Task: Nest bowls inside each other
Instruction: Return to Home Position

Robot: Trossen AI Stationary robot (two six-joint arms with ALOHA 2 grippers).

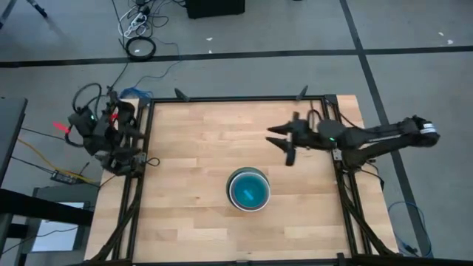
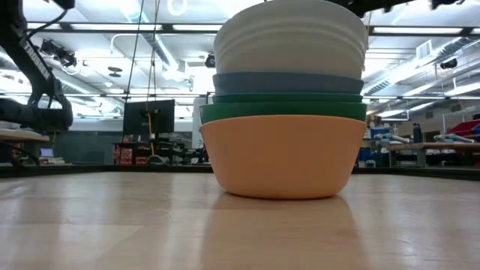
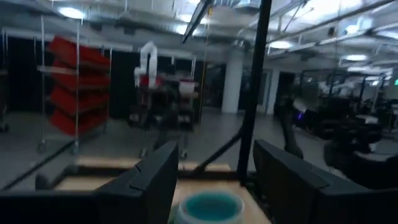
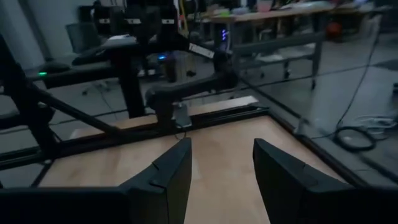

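Note:
The bowls stand nested in one stack (image 1: 247, 190) at the middle of the table, nearer its front edge. In the low view an orange bowl (image 2: 283, 157) rests on the wood with dark green (image 2: 283, 111), blue (image 2: 289, 81) and white (image 2: 292, 37) bowls inside it. From above, a cyan bowl (image 1: 249, 192) shows innermost. My right gripper (image 1: 283, 142) hangs open above the table, to the far right of the stack, with nothing between its fingers (image 4: 221, 152). My left gripper (image 1: 129, 144) is open at the table's left edge and looks across at the stack (image 3: 208, 208).
Black frame rails (image 1: 236, 99) run along the table's far, left and right edges. Bare wood (image 1: 185, 148) lies between the stack and the left arm. Cables (image 1: 140, 48) lie on the floor beyond the far edge.

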